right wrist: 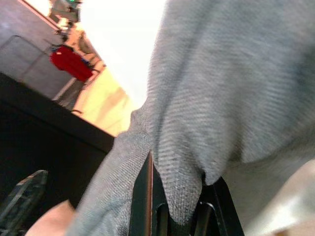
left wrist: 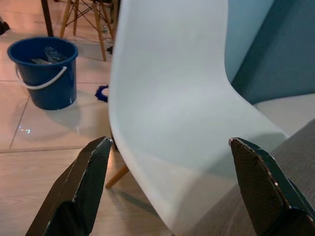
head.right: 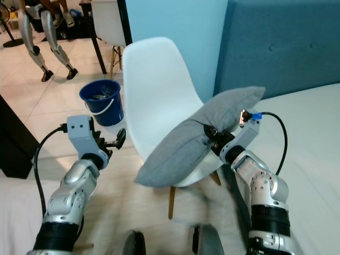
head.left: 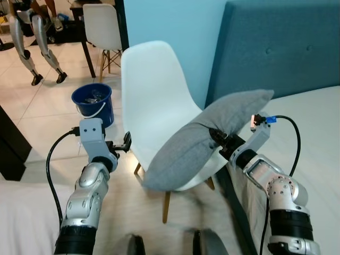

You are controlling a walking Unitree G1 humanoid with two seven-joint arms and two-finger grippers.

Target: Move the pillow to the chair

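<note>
My right claw (head.left: 217, 139) pinches the soft grey woven pillow (head.left: 204, 141) over the smooth white moulded chair (head.left: 156, 101). My left claw (head.left: 126, 142) hangs wide apart beside it.

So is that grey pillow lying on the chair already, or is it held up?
Held up. The right gripper pinches the pillow mid-body, so it hangs tilted over the white chair's seat.

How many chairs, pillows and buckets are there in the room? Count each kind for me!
White chairs: 2, one near and one far back
Grey pillow: 1, pinched in the right hand
Blue bucket: 1
Total: 4
</note>
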